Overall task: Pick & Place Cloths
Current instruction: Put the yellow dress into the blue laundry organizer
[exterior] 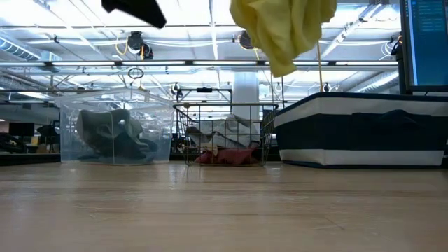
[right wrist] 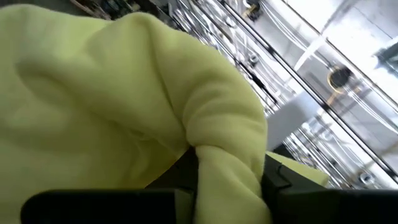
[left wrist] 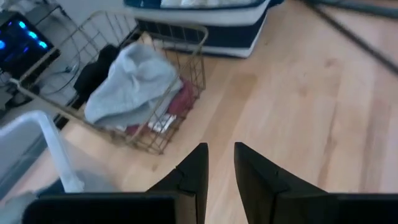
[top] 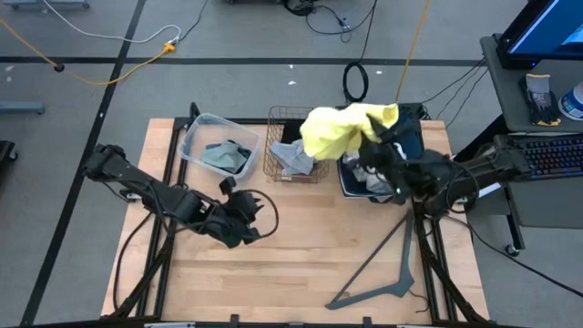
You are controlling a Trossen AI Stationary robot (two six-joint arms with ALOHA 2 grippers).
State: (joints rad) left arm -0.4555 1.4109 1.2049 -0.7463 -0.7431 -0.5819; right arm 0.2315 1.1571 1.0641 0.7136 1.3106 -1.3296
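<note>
My right gripper point(top: 376, 138) is shut on a bright yellow cloth point(top: 335, 129), held high over the gap between the wire basket point(top: 273, 164) and the navy-and-white bin point(top: 351, 182). In the low view the yellow cloth point(exterior: 280, 31) hangs well above the table. A light grey cloth point(left wrist: 134, 81) and a maroon cloth point(left wrist: 181, 99) lie in the wire basket. A blue-grey cloth point(top: 228, 157) lies in the clear plastic tub point(top: 196, 132). My left gripper point(top: 248, 219) hovers over the table's left middle, its fingers point(left wrist: 221, 168) slightly apart and empty. My right gripper pinches a bunched fold of the yellow cloth point(right wrist: 227, 177) between its two fingers; several layers are gathered there. The cloth is lifted clear of everything. It billows in front of the fingers and hangs below them, slack.
A thin grey clothes hanger point(top: 383, 273) lies flat on the wood at the near right. White cloth shows inside the navy-and-white bin point(top: 369, 187). Bare tabletop point(top: 301, 255) lies in the near middle. A desk with a keyboard point(top: 556, 150) stands beyond the right edge.
</note>
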